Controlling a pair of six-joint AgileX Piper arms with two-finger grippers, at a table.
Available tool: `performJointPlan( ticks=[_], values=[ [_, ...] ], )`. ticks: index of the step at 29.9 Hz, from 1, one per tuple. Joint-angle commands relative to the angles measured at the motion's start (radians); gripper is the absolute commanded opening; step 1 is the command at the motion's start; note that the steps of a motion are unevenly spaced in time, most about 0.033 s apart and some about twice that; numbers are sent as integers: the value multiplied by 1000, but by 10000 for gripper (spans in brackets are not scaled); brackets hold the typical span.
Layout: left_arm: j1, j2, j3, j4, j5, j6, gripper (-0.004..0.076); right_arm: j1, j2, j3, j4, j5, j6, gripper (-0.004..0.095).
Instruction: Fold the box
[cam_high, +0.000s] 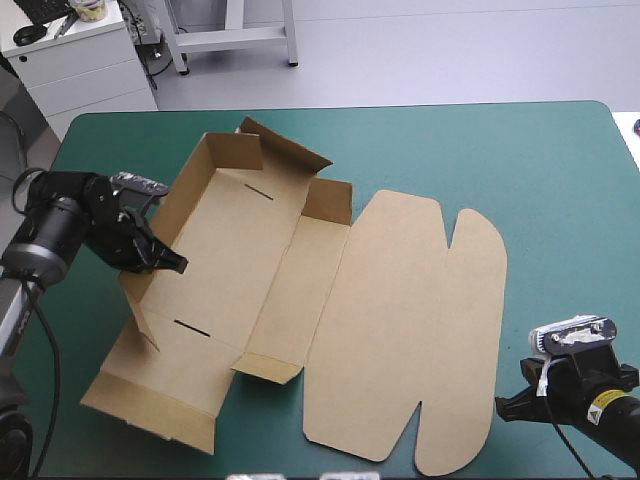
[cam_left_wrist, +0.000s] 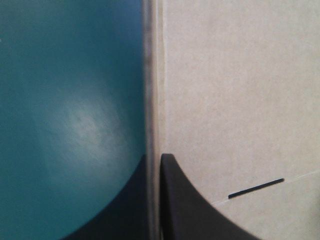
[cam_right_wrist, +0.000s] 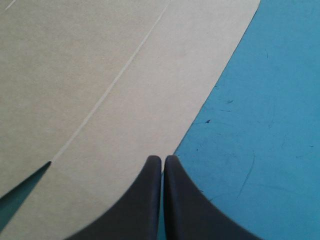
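The left gripper (cam_high: 168, 262) is clamped on the left long wall (cam_high: 188, 188) of the box (cam_high: 240, 250). In its wrist view the two black fingers (cam_left_wrist: 185, 205) stand one on each side of the board's thin upper edge, all but meeting. The outer finger is over the teal-green cover (cam_left_wrist: 65, 100) and the inner one over the box floor. A short dark slot (cam_left_wrist: 256, 188) is cut in the floor just beside the inner finger. The wall stands raised from the floor where the gripper holds it.

The box lies on the left half of the table (cam_high: 520, 150), set at a slant to its edges. At its far end the end wall and flaps (cam_high: 275, 150) stand upright. At its near end the end panel (cam_high: 150, 400) tilts low toward the table's near edge. The long panel on the lid side (cam_high: 290, 290) seems to lie nearly flat, though from above its tilt is hard to judge. Beyond that panel the lid (cam_high: 410, 320) rests flat on the cover toward the right, a broad sheet with rounded corners and a notch in its far edge.

The right gripper (cam_high: 503, 407) is near the table's near right corner, well apart from the left one. Its fingers are pressed together in one pointed arch. Their tips sit at the lid's curved edge, half over brown board, half over the cover. Whether they touch the board I cannot tell.
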Motion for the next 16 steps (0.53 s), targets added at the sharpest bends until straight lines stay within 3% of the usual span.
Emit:
performJointPlan(
  ticks=[1,8,16],
  values=[
    [-109,30,-135,168,48,-6,-10,-3,3,-24,-8,-23,-10,-1],
    [-328,186,-256,510,48,-28,-10,-3,3,-24,-8,0,-10,-1],
    [-517,242,-256,785,-126,-28,-10,-3,3,-24,-5,0,0,-1]
  ],
)
